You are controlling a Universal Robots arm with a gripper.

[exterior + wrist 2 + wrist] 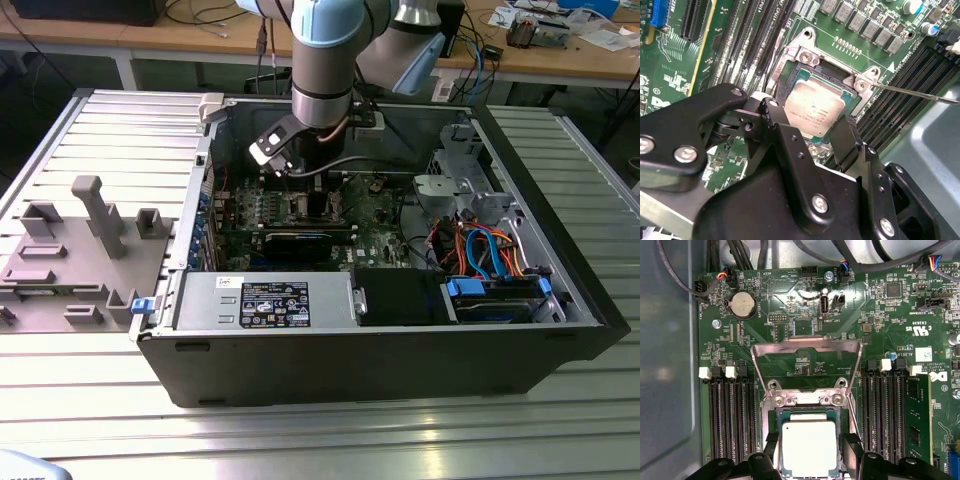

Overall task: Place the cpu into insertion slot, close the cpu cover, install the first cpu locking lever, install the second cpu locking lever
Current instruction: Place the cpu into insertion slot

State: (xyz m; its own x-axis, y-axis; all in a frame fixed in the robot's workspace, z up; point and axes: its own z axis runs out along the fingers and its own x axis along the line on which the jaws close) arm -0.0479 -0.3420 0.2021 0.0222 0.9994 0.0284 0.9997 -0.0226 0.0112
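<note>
From my station I see everything carried by a ribbed metal table [330, 440] made of long silvery slats. The open black computer case [380, 365] lies directly on it near the middle, on its side with the opening facing up. On the exterior view's left, just beside the case, a flat grey fixture plate [60, 285] with raised blocks and one upright post rests on the same slats, and a small white object [25, 468] that I cannot identify shows at the table's near corner on that side.

Grey arm [322, 90] with pale-blue joint caps, black linked fingers [847, 142] (silver screws at the pivots).
</note>
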